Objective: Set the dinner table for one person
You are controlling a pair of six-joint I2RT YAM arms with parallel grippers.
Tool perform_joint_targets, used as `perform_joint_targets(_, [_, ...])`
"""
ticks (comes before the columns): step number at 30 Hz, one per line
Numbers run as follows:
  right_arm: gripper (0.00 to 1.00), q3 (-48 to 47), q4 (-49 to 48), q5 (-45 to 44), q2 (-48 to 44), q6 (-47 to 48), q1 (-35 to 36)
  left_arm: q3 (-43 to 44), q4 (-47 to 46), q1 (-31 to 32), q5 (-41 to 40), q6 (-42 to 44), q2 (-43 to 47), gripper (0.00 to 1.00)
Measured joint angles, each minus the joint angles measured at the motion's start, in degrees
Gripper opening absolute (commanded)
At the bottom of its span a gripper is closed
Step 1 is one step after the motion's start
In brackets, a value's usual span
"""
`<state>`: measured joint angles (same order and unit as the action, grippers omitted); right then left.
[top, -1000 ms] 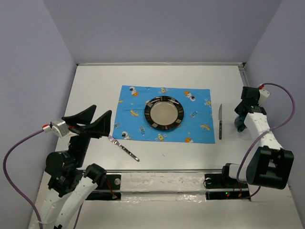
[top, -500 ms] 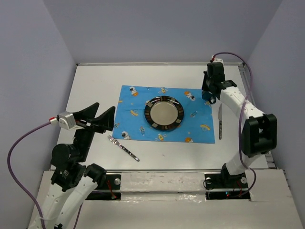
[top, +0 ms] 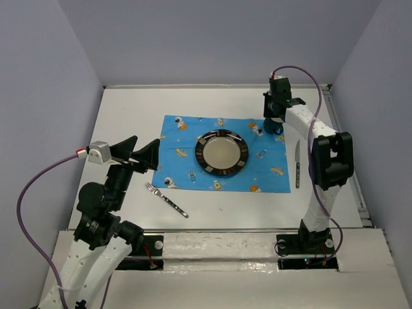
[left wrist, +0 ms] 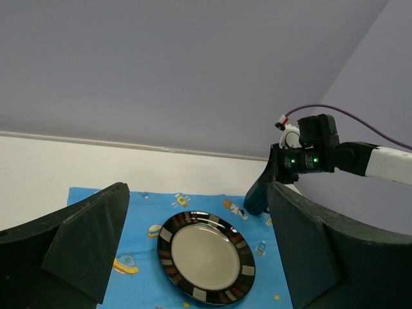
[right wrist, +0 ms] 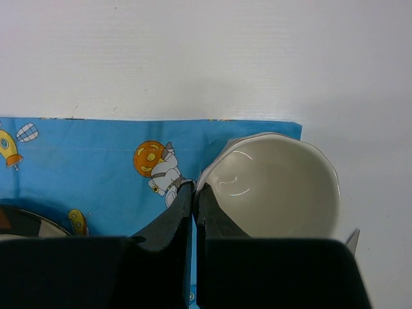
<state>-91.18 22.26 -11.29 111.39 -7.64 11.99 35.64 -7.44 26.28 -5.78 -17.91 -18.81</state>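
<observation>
My right gripper [right wrist: 194, 195] pinches the rim of a dark, cream-lined cup [right wrist: 277, 187] at the far right corner of the blue space-print mat [right wrist: 84, 148] lying on my matte white dinner table [right wrist: 193, 58] (left gripper [left wrist: 199, 248] gapes wide, empty).

One plate [top: 221, 153], one fork [top: 166, 199], one knife [top: 297, 164], one cup [right wrist: 277, 187], one mat [top: 183, 168].

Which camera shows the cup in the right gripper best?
Right wrist view: the cup looms close, pale inside showing, rim pinched by the right gripper. Top view gives only a small dark shape at the mat corner; left wrist view, its dark side from afar.
</observation>
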Motion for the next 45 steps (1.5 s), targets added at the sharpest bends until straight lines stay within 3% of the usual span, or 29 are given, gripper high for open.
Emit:
perform_joint_targets(1, [0.01, -0.13, 0.0, 0.07, 0.09, 0.13, 0.0, 0.0, -0.02, -0.15, 0.02, 0.02, -0.07, 0.99])
perform_joint_targets(5, [0.21, -0.2, 0.07, 0.22, 0.28, 0.42, 0.0, 0.0, 0.0, -0.42, 0.15, 0.02, -0.11, 0.99])
perform_joint_targets(6, [0.35, -0.22, 0.11, 0.26, 0.35, 0.35, 0.0, 0.0, -0.02, -0.42, 0.2, 0.02, -0.11, 0.99])
perform_joint_targets(8, [0.49, -0.28, 0.13, 0.07, 0.42, 0.22, 0.0, 0.0, -0.02, -0.46, 0.22, 0.02, -0.11, 0.99])
perform_joint_targets(9, [0.62, -0.44, 0.33, -0.35, 0.42, 0.35, 0.0, 0.0, -0.02, -0.48, 0.22, 0.02, -0.11, 0.99])
perform_joint_targets(16, [0.61, 0.09, 1.81, -5.7, -2.56, -1.01, 0.0, 0.0, -0.02, -0.5, 0.61, 0.02, -0.02, 0.99])
perform_joint_targets(23, [0.43, 22.08, 0.31, -11.32, -25.27, -9.81, -0.98, 0.0, -0.04, 0.17, 0.87, 0.02, 2.36, 0.99])
perform_joint_targets(27, [0.44, 35.78, -0.87, -10.8, -34.6, -14.36, -5.99, 0.0, -0.02, 1.2, 0.85, 0.02, 3.45, 0.99])
perform_joint_targets(33, [0.48, 45.59, -0.13, -5.4, -34.84, -16.79, -11.23, 0.0, -0.09, 2.27, 0.85, 0.02, 5.11, 0.99])
perform_joint_targets(38, [0.47, 46.1, -1.09, -1.05, -31.8, -18.12, -14.51, 0.0, -0.02, 2.54, 0.85, 0.02, 5.95, 0.99])
perform_joint_targets(45, [0.38, 44.76, -1.29, 2.05, -23.89, -19.28, -16.48, 0.0, -0.04, 2.64, 0.81, 0.07, 7.26, 0.99])
